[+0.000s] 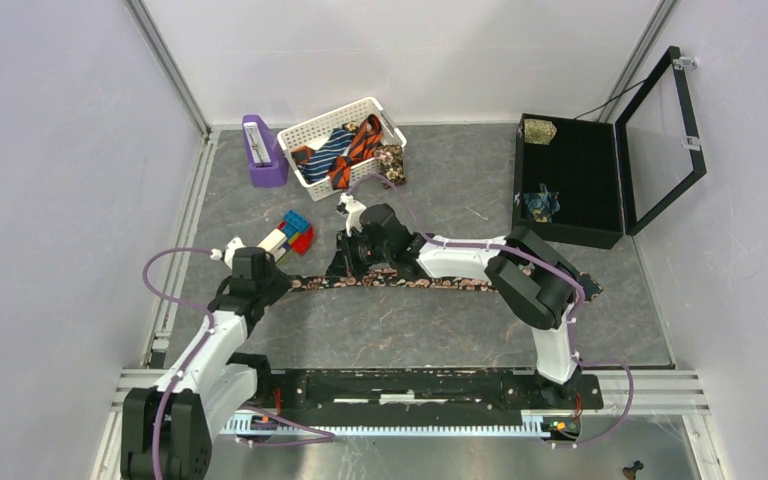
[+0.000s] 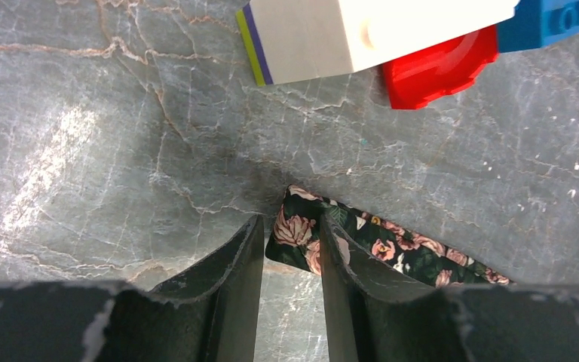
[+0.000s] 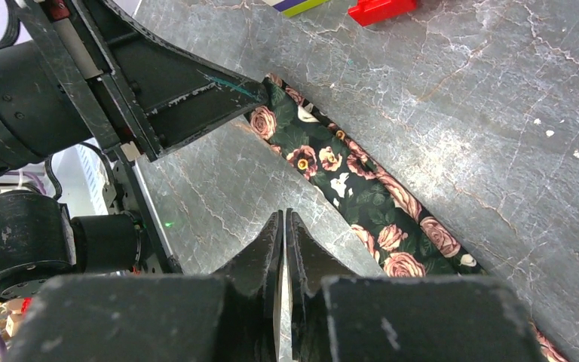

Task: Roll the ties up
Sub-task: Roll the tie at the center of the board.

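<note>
Most of the grey, marble-veined table (image 1: 410, 335) shows bare between pale walls (image 1: 50, 150). Metal rails (image 1: 182, 240) run along its left edge and across the near edge by the arm bases.

One dark floral tie (image 1: 440, 283) lies flat and stretched across the middle, running from left of centre toward the right edge. Bare surface lies between it and the near edge, and more between it and the far edge.

At the far edge, left of centre, a white basket (image 1: 325, 117) holds more ties (image 1: 345, 150), navy-white and orange-black striped. A purple stand (image 1: 263, 152) is just beside it. Toy blocks (image 1: 290, 233) sit near the flat tie's left end, on its far side. A black case (image 1: 585, 175), lid up, stands at the far right corner with two rolled ties (image 1: 539, 130) inside.

The left gripper (image 2: 290, 226) is low at the narrow left end of the tie. Its jaws stand a narrow gap apart, with table showing between them and the tie's tip at the fingertips. The right gripper (image 3: 284, 220) hangs just beside the tie, its fingers pressed almost together on nothing.
</note>
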Tool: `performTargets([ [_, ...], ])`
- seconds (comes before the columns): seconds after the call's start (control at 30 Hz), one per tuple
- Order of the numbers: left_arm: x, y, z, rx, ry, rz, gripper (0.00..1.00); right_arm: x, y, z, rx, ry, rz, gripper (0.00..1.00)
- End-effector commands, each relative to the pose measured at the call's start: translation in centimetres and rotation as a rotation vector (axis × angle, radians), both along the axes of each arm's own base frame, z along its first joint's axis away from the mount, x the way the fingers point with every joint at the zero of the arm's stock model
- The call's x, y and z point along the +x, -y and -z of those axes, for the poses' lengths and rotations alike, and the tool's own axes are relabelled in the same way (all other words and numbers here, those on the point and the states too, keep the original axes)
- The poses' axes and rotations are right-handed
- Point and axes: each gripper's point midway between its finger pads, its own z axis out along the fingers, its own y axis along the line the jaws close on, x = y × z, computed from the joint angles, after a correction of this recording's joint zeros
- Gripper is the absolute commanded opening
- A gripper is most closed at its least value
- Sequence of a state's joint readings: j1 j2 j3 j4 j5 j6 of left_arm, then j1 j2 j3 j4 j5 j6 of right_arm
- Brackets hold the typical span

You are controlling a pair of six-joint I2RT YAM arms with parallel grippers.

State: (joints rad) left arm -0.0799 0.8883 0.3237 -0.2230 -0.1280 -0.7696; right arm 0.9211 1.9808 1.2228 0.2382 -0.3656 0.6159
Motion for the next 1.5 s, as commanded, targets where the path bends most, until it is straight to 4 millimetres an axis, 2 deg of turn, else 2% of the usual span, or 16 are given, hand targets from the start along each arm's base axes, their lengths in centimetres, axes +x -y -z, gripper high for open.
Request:
performTargets([
  [0.0, 0.3, -0.1, -0.1, -0.016, -0.013, -0.026, 0.4, 0.6, -1.4, -1.9, 0.062, 0.03, -0.012, 0.09],
  [0.4, 1.0, 0.6, 1.1, -0.055, -0.063, -0.024, 0.42, 0.6, -1.9, -1.4, 0.075, 0.013, -0.016, 0.08],
  [0.57, 1.1, 0.6, 1.3, -0.05, -0.073, -0.022, 0.3, 0.6, -2.2, -1.1, 0.085, -0.002, -0.012, 0.08],
  [0.77, 1.4, 0.3, 0.5, -0.029, -0.028, -0.015, 0.19, 0.5, -3.3, -0.5, 0.093, -0.023, -0.013, 0.06],
  [1.0, 1.7, 0.5, -1.4, -0.02, 0.015, 0.014, 0.14, 0.4, -5.8, 0.1, 0.099, -0.034, -0.024, 0.05],
  [1.47, 2.0, 1.0, -3.5, -0.007, 0.024, 0.06, 0.2, 0.9, -8.4, 3.5, 0.093, -0.058, -0.009, 0.01],
])
